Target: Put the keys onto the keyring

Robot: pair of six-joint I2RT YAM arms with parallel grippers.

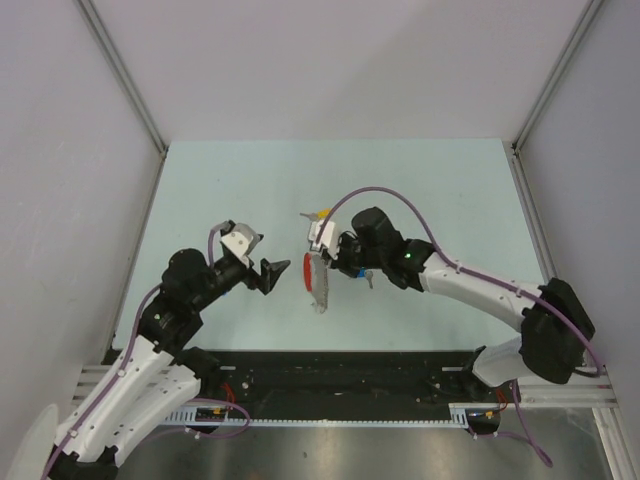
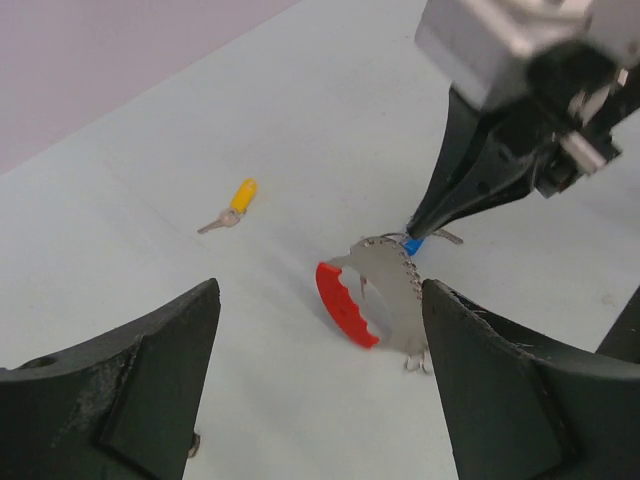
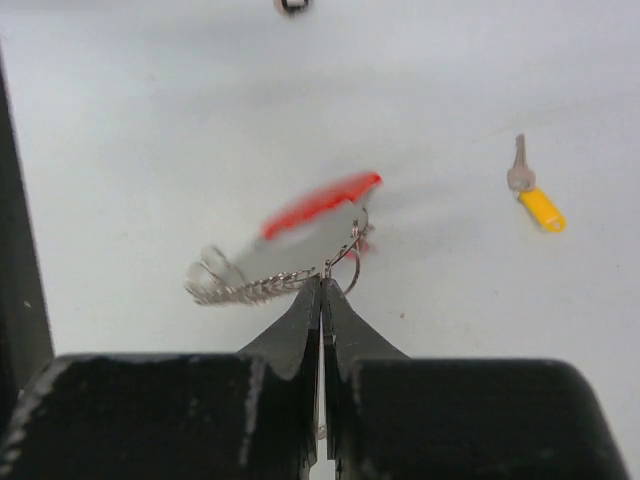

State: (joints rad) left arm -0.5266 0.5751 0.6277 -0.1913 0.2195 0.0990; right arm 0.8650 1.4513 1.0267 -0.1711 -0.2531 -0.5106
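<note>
Both arms (image 1: 470, 285) angled inward, right gripper (image 3: 322, 285) pinching keyring (image 3: 300, 215)

right wrist view: the keyring (image 3: 312, 210) smears, you get no clean edge on its red tag | left wrist view: the blue key (image 2: 414, 246) is mostly hidden behind the right pincer (image 2: 410, 228) | top view: the yellow key (image 1: 322, 212) is too small to read | dark thing (image 3: 290, 5) is cut by the top edge
</note>
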